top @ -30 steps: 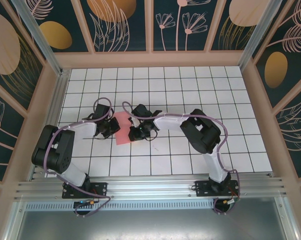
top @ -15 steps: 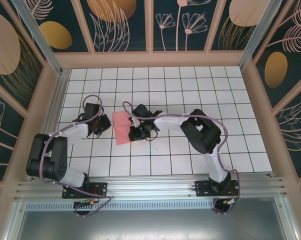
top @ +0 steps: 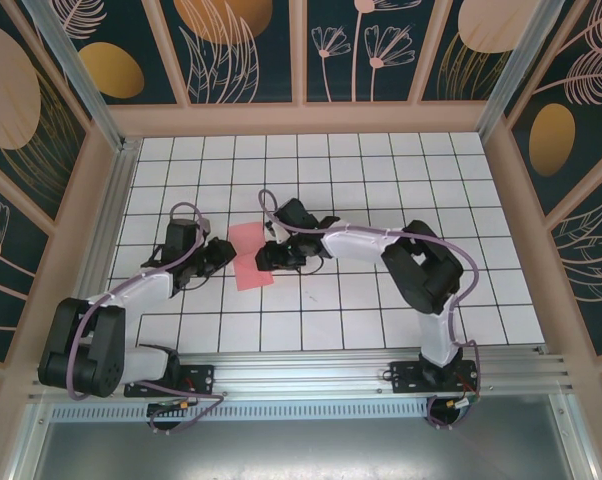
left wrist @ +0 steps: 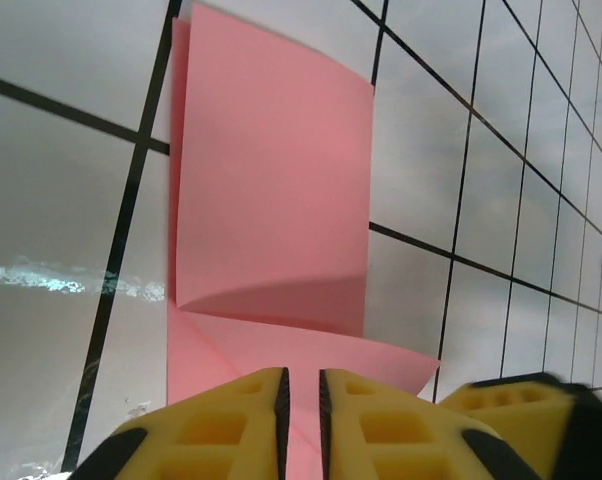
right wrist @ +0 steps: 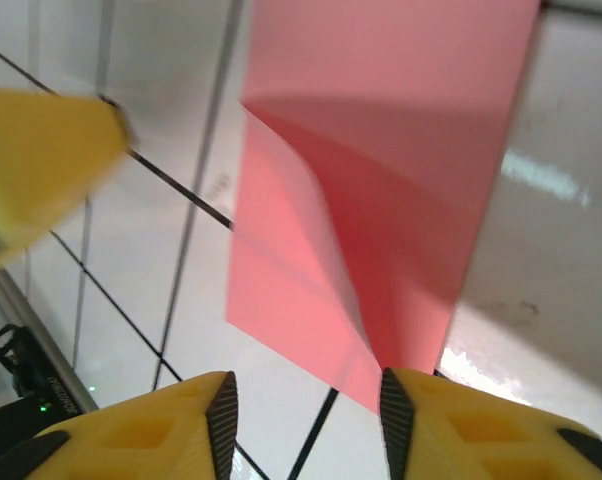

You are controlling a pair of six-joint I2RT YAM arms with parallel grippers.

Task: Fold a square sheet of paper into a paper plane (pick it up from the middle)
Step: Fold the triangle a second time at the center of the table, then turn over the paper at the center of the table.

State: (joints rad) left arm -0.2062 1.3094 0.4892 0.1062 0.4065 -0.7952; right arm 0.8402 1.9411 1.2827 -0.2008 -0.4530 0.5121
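1. Nearest the left wrist camera, the left gripper (left wrist: pixel 301 388) has its jaws only a narrow slit apart. The square sheet of paper (left wrist: pixel 271 180) lies on the table beyond that slit. With a gap showing, I judge nothing is pinched.
2. In the right wrist view, the right gripper (right wrist: pixel 306 392) has its jaws well apart and holds nothing. One corner of the sheet (right wrist: pixel 381 150) reaches just in front of one finger.
3. From above, the sheet (top: pixel 249 255) lies on the table (top: pixel 381 165) between the two grippers, one at each side edge. It is already folded: a rectangular top layer sits over a lower layer that carries a slanting crease. The flap lifts slightly and casts a shadow.
4. The step in hand looks like letting go of a fold already laid.
   - Both jaws should open fully before either arm draws away, so the thin paper is not dragged or spun.
   - Each arm should leave along the table, away from the sheet.
   - The raised flap would gain from a press along its crease, or the next fold may start skewed.
5. Hard to make out:
   - Both wrist views cut off the sheet's nearest edge beneath the fingers, so contact there cannot be confirmed.
   - The yellow blur (right wrist: pixel 41 170) at the left of the right wrist view is probably the other gripper.
   - From above, the creases are too small to read.
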